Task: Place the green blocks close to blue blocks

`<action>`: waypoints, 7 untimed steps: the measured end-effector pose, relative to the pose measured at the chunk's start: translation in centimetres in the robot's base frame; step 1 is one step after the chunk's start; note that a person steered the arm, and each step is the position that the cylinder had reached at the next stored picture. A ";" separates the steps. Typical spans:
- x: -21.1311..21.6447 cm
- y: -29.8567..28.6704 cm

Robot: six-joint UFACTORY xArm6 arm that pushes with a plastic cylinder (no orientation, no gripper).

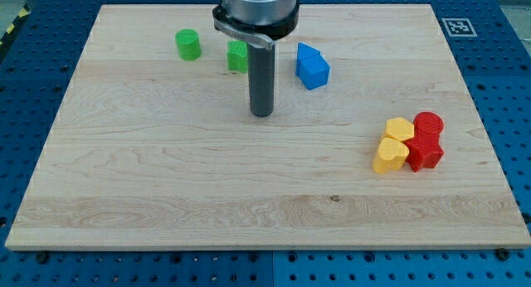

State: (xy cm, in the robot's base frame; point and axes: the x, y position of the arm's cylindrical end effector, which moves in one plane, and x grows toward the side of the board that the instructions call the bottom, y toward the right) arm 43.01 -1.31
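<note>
Wooden board point(166, 196): fills most of camera view.
Green blocks: cylinder point(188, 44) at 10 o'clock from tip; second green block point(236, 57) at 11, partly hidden.
Blue blocks point(312, 66): at 2 o'clock.
Tip point(261, 114): bare rod, no pincer, touching nothing.
Yellow blocks point(393, 143), red blocks point(426, 140): clustered at 4 o'clock.

Robotics lab or test bench setting. A pale wooden board point(249, 196) lies on a blue perforated work surface point(498, 38) with a regular grid of mounting holes, the kind used for fixtures. A black-and-white fiducial marker point(455, 26) sits at the board's top right corner. Yellow-and-black hazard striping point(12, 30) shows at the view's top left edge. Small moulded plastic blocks scattered as test pieces.
</note>
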 end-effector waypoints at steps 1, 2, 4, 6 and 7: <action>-0.5 -4.3; -2.9 -10.7; -10.5 -21.4; -15.8 -16.3; -12.9 -10.4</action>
State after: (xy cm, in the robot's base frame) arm 30.07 -11.72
